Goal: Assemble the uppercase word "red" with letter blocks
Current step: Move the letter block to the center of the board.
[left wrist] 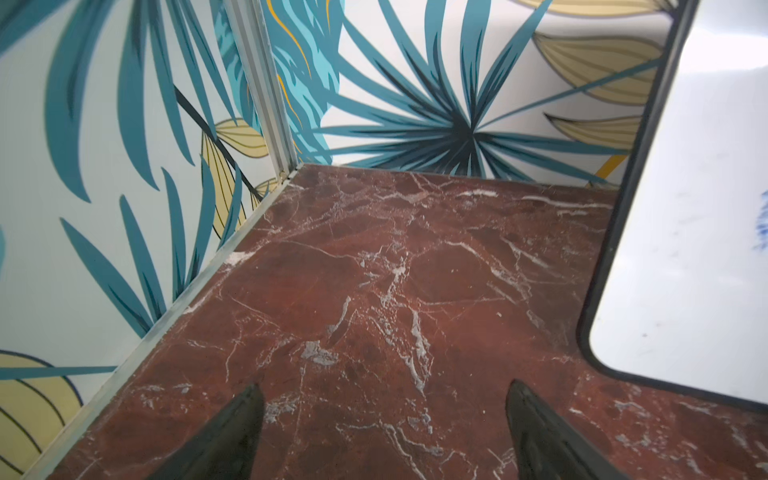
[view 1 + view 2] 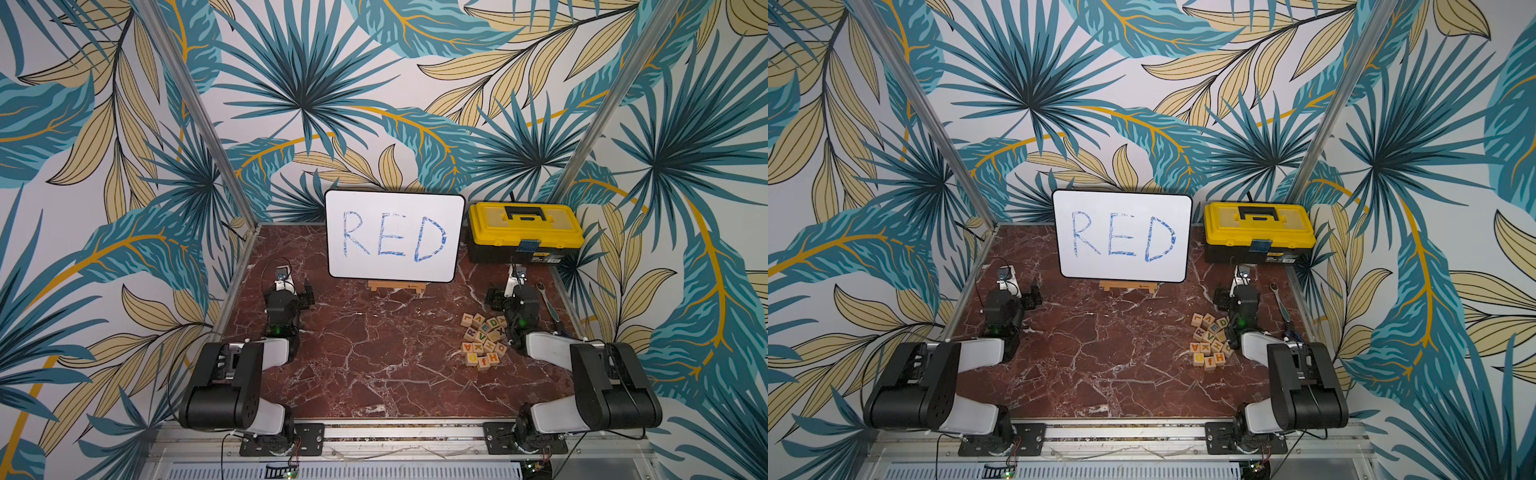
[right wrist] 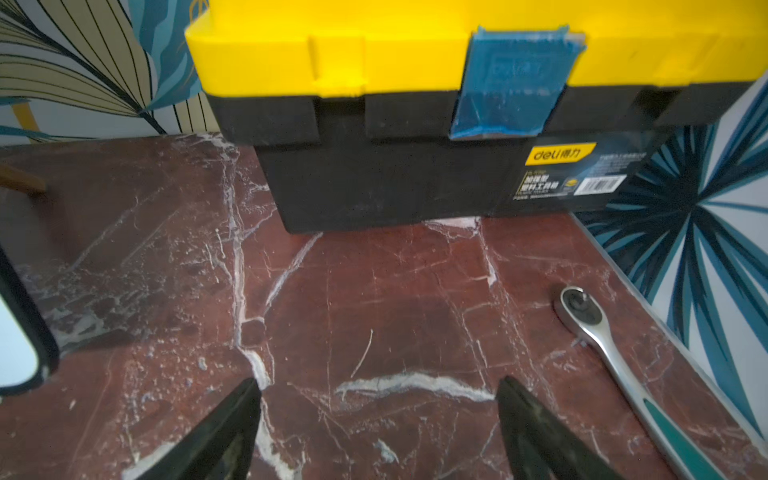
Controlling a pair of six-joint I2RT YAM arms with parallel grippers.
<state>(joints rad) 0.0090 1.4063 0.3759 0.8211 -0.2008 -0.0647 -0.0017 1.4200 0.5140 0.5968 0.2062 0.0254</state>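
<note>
The letter blocks (image 2: 483, 340) lie in a loose cluster on the right half of the marble table (image 2: 374, 357), just left of my right arm (image 2: 519, 309); both top views show them (image 2: 1210, 340). In the cluster the R block (image 2: 471, 332), the E block (image 2: 484, 325) and the D block (image 2: 494, 322) sit mixed among other letters, so the word "red" is not lined up. My left gripper (image 1: 384, 388) is open over bare marble near the back left corner. My right gripper (image 3: 378, 384) is open over bare marble in front of the toolbox. Neither wrist view shows any block.
A white board (image 2: 395, 237) with blue handwritten "RED" stands on a small wooden easel (image 2: 397, 286) at the back centre. A yellow and black toolbox (image 2: 525, 228) fills the back right corner. A ratchet wrench (image 2: 546, 299) lies along the right edge. Patterned walls enclose three sides.
</note>
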